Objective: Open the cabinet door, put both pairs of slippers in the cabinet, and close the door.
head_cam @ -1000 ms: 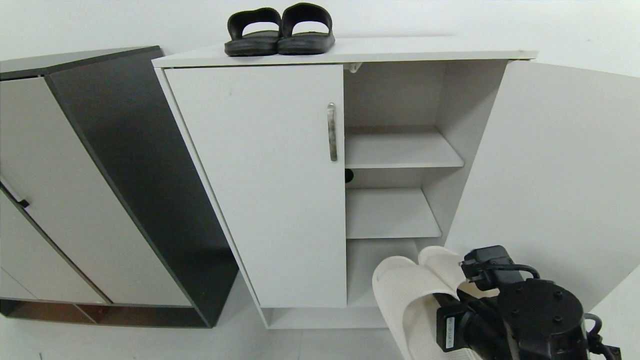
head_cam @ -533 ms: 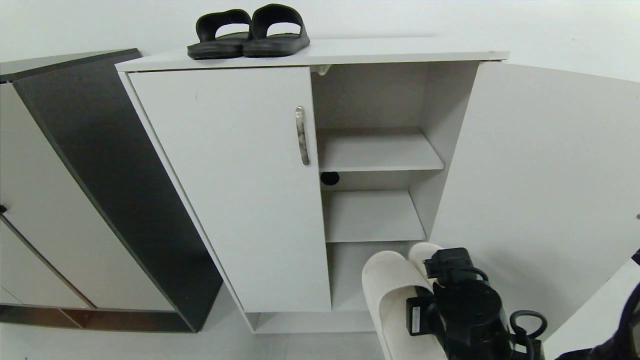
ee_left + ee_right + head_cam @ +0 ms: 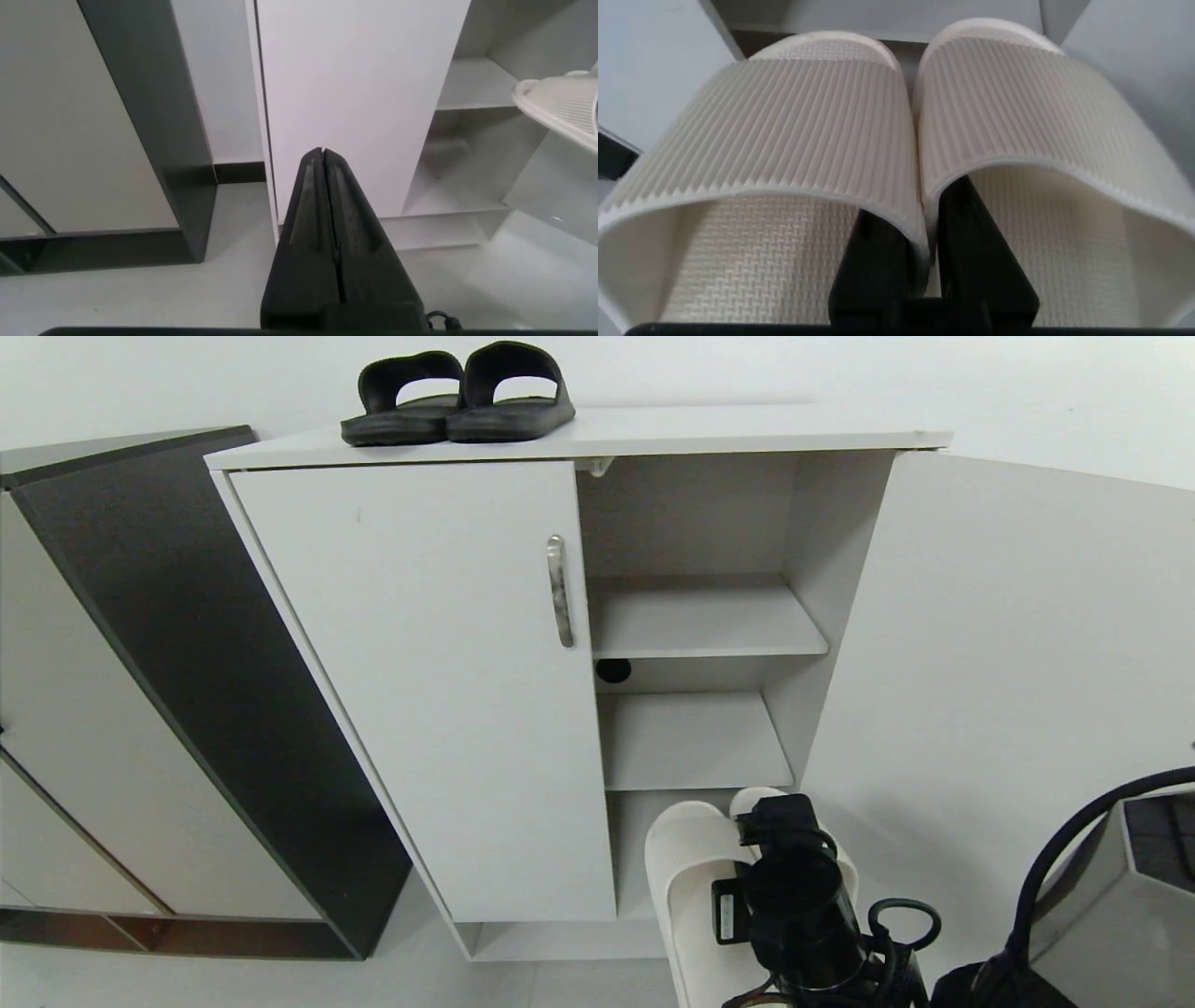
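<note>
A white cabinet (image 3: 653, 429) stands with its right door (image 3: 1008, 663) swung open and its left door (image 3: 420, 681) closed. A pair of black slippers (image 3: 457, 397) rests on its top. My right gripper (image 3: 920, 252) is shut on the inner straps of a pair of white ribbed slippers (image 3: 831, 121), pinching them together. The white slippers (image 3: 691, 868) hang toes-first just in front of the cabinet's bottom compartment (image 3: 630, 840). My left gripper (image 3: 323, 163) is shut on nothing, low over the floor before the closed left door; a white slipper (image 3: 561, 103) shows off to its side.
Two bare shelves (image 3: 700, 616) (image 3: 691, 737) sit above the bottom compartment. A metal handle (image 3: 558, 590) is on the closed door. A dark and grey cabinet (image 3: 187, 663) stands to the left. A grey box with a black cable (image 3: 1120, 896) is at the lower right.
The head view has shifted, so the cabinet sits further left in the picture. My right arm has swung left with the white slippers, lining them up before the bottom compartment.
</note>
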